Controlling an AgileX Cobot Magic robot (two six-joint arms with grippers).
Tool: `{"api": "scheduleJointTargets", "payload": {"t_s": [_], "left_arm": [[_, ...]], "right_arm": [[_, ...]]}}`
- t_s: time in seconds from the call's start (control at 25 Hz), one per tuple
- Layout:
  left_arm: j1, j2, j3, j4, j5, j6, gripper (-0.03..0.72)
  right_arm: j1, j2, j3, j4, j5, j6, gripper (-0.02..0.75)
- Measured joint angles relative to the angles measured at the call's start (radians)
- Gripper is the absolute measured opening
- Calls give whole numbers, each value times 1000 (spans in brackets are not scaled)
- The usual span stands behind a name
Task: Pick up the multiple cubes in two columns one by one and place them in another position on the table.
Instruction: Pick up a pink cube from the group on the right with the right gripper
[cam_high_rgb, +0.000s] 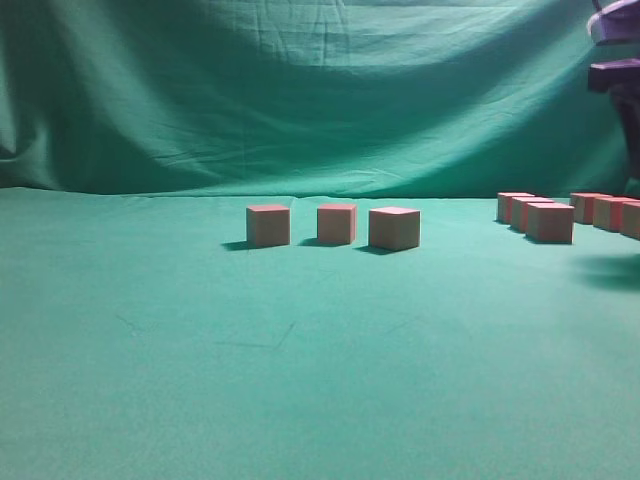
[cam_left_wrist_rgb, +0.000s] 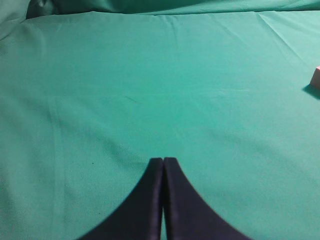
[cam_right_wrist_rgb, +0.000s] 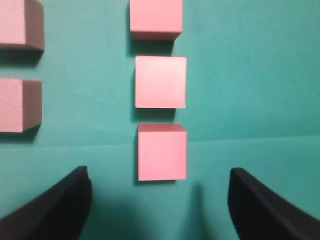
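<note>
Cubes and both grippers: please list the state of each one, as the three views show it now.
Left gripper: shut, empty, above bare green cloth.
Right gripper: open, empty, above the nearest cube of a column.
Three cubes in a row: resting on the cloth, apart, pink face up.
Two columns of cubes: resting on the cloth, not yet lifted.

Wide bare tabletop (cam_high_rgb: 300, 380) across the lower frame and left half of the exterior view. Blocked mid-frame by three spaced cubes (cam_high_rgb: 336, 223), gaps between. Crowded at right edge: two cube columns (cam_right_wrist_rgb: 161, 81), narrow green lane between them.
</note>
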Motion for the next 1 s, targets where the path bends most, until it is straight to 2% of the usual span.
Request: {"api": "scheduleJointTargets", "payload": {"t_s": [0.04,0.36,0.4,0.64,0.84,0.88,1.0], "left_arm": [[0,0,0,0,0,0,0],[0,0,0,0,0,0,0],[0,0,0,0,0,0,0],[0,0,0,0,0,0,0],[0,0,0,0,0,0,0],[0,0,0,0,0,0,0],[0,0,0,0,0,0,0]], "right_arm": [[0,10,0,0,-2,0,560],[0,77,0,-2,-37,-2,552],[0,87,0,-2,-43,-2,512],[0,126,0,-2,-68,-2,510],[0,126,0,-2,-73,-2,267],[0,126,0,-2,-65,-2,246],[0,126,0,-2,-50,-2,259]]}}
